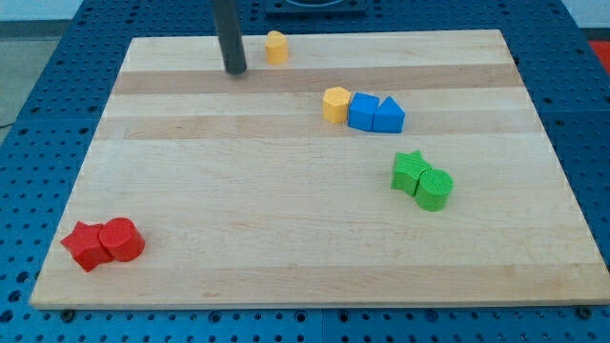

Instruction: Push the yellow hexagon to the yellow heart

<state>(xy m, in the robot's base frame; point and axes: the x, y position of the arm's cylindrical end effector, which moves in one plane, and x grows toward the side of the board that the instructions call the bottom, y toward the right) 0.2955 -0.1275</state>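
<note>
The yellow hexagon [335, 104] lies right of the board's middle, toward the view's top, touching a blue block on its right. The yellow heart [276, 47] sits near the board's top edge, left of centre. My tip [234, 70] is down on the board just left of and slightly below the yellow heart, with a small gap between them. The tip is well to the upper left of the yellow hexagon.
A blue cube [363, 111] and a blue triangle [388, 115] sit in a row right of the hexagon. A green star [411, 171] and green cylinder [435, 188] lie at the right. A red star [87, 246] and red cylinder [122, 239] lie at the lower left.
</note>
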